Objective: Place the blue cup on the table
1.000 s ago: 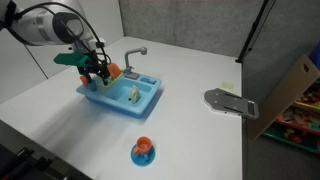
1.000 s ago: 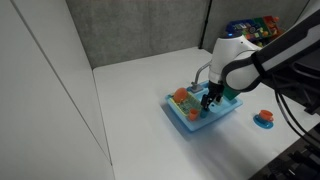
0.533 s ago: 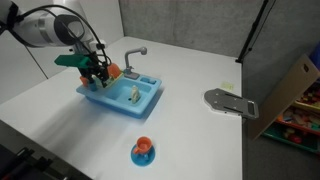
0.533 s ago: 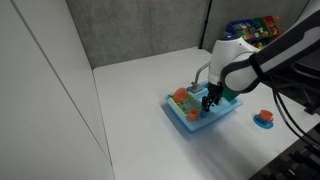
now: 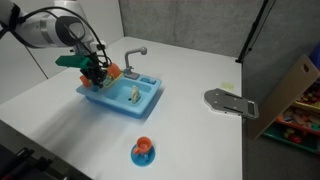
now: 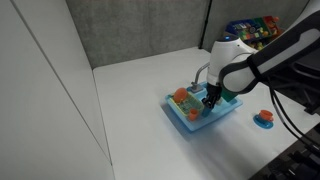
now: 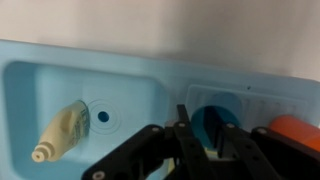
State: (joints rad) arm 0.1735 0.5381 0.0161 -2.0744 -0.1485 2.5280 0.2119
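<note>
In the wrist view the blue cup [image 7: 213,118], small and round, stands on the ribbed drain side of the light blue toy sink [image 7: 130,62]. My gripper [image 7: 203,135] is down over it. One finger [image 7: 184,126] is at the cup's left rim and the other reaches into its mouth. The jaws stand narrow around the cup wall, with a sliver of blue showing between them. In both exterior views the gripper [image 5: 97,78] [image 6: 207,103] hangs low over the sink's end and hides the cup in the first, but not in the second. The sink rests on the white table [image 5: 190,130].
A cream toy [image 7: 62,130] lies in the sink basin and an orange toy [image 7: 295,130] sits right beside the cup. The grey faucet [image 5: 133,55] stands at the sink's back. An orange cup on a blue saucer [image 5: 143,150] and a grey plate [image 5: 228,102] lie on the table.
The arm has held its place over the sink's end. The fingers have drawn together around the cup.
</note>
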